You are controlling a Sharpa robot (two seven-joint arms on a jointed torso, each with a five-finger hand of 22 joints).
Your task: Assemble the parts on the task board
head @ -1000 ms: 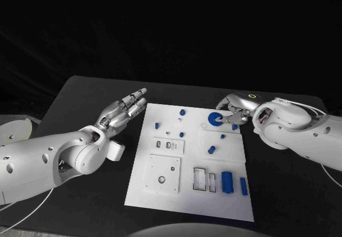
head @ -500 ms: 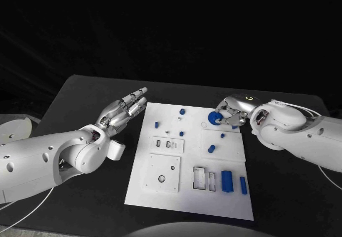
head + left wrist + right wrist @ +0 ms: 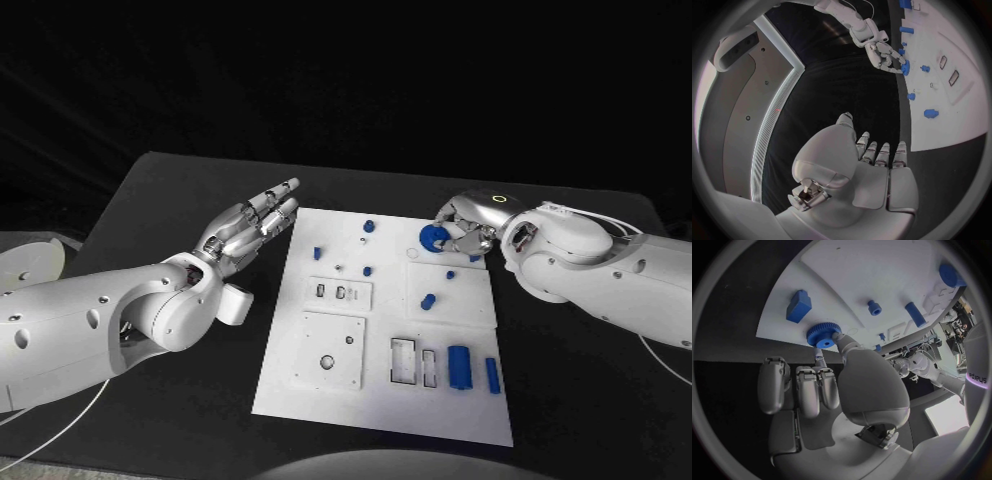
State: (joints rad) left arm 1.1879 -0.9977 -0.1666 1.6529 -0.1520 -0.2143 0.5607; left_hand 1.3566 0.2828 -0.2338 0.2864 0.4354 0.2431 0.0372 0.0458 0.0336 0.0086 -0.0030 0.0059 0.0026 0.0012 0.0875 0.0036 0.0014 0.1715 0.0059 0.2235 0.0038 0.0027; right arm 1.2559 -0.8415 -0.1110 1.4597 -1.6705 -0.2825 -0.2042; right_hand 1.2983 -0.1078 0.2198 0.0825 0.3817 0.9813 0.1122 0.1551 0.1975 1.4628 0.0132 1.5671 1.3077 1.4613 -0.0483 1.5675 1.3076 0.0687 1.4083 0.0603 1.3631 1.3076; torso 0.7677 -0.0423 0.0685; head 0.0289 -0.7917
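The right hand [image 3: 469, 230] is pinching the blue gear [image 3: 434, 238] at the task board's [image 3: 332, 400] far right while the left hand [image 3: 248, 228] is hovering spread, holding nothing.

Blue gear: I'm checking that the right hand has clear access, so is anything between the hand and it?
Nothing visible does. The right hand already touches the blue gear at the far right corner of the white board.

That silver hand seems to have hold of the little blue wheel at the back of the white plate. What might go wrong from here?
The right hand holds the blue gear only by fingertips, near the task board edge, so it might slip onto the black table. Small blue parts stand close by; the hand could bump them.
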